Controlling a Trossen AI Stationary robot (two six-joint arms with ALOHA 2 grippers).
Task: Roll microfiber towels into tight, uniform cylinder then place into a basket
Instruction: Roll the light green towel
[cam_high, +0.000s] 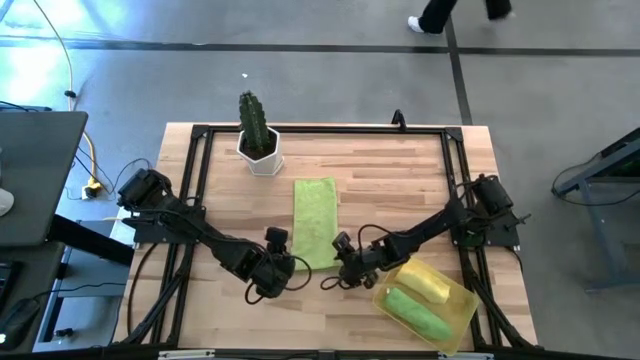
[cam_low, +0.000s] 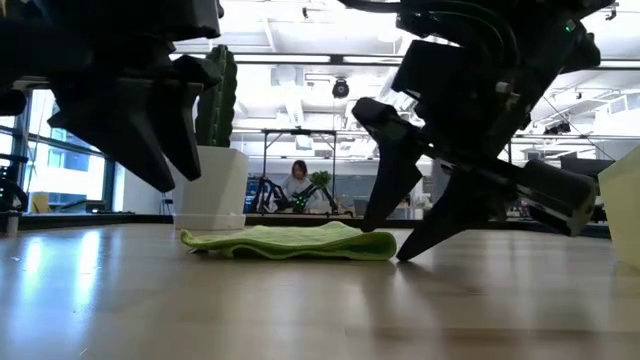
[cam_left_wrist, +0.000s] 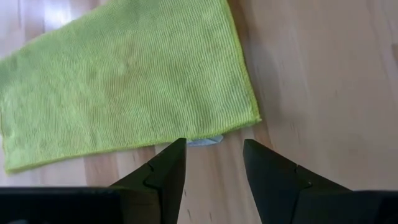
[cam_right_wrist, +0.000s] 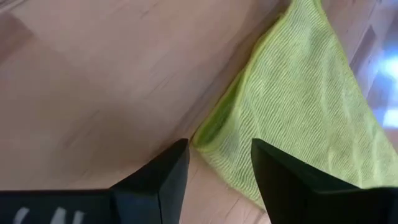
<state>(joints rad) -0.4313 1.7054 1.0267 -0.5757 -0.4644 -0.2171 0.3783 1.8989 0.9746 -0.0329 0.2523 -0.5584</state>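
Wooden planks make the top of the bench, which has a black frame around it. At its left side the left arm reaches inward, and the left end effector stands at the near left corner of the flat lime green towel. In the left wrist view its two dark fingers are apart with a clear gap, nothing is between them, and their tips point at the near edge of the towel, just short of it. A small pale tag shows under that edge.

Behind, near the far rail, a white hexagonal pot with a green cactus stands just beyond the far end of the towel, not touching it.

The lime green towel lies folded into a long strip in the middle of the bench, its length running from the far side to the near side. In the low view it is a low, flat heap on the wood.

To the right of it the right end effector is at the near right corner of the towel. Its fingers are also parted and hold nothing; the folded corner sits just before the gap between them.

Farther right, at the near right corner of the bench, lies the translucent yellow basket. Inside it are two rolled towels side by side, with a gap between them: a yellow roll and a lime green roll.
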